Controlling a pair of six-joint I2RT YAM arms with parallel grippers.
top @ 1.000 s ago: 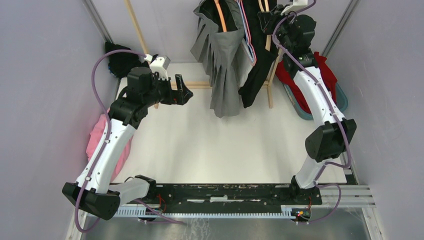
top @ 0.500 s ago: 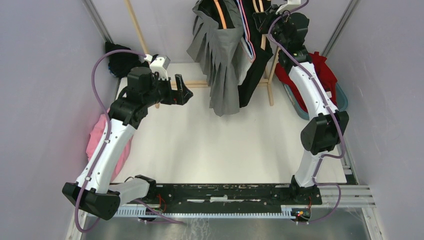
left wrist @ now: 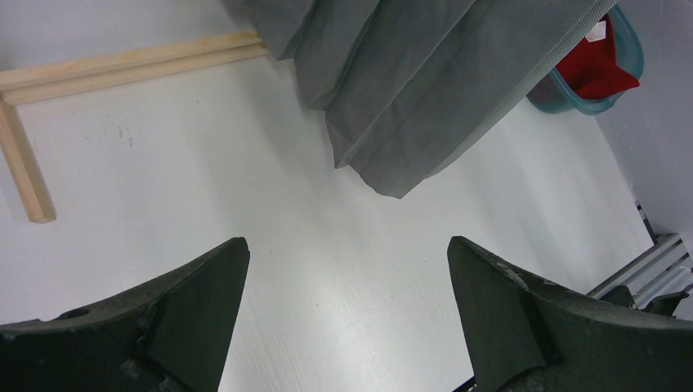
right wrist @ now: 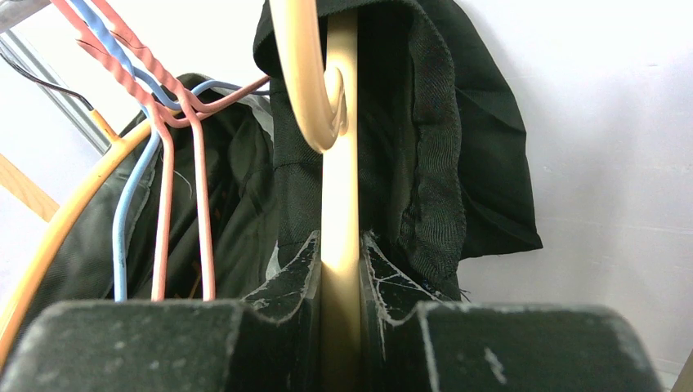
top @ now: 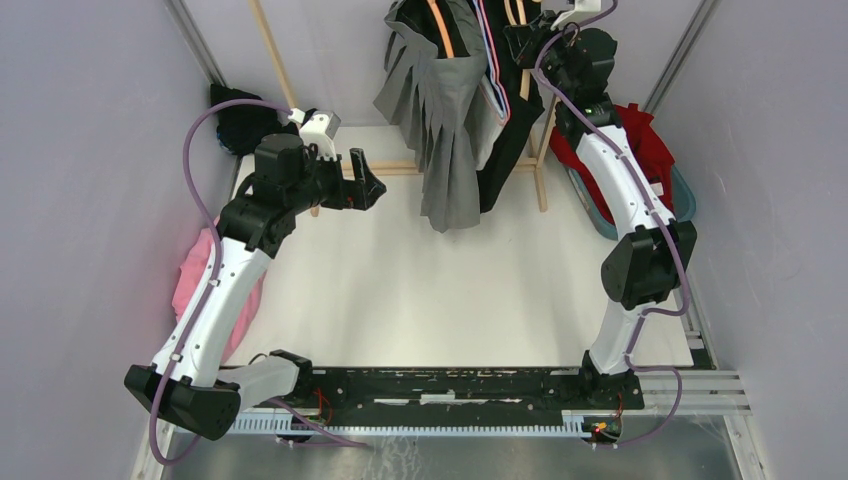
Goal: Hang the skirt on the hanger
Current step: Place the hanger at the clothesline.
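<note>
Your left gripper [left wrist: 347,245] hangs spread, empty and unmoved. Farther back, your right gripper [right wrist: 339,245], pinching the cream hanger [right wrist: 340,180], holds the black skirt [right wrist: 458,163] beside the gray skirt [top: 450,130]. Racking it looks near.

the cream hanger [right wrist: 339,175] leaves the top edge, its lower end hidden inside the right tool [right wrist: 339,249].

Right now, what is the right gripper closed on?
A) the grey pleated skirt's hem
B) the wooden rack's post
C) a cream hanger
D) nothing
C: the right wrist view shows the right gripper pinching the cream hanger between its fingers, with a black garment hanging behind it.
</note>
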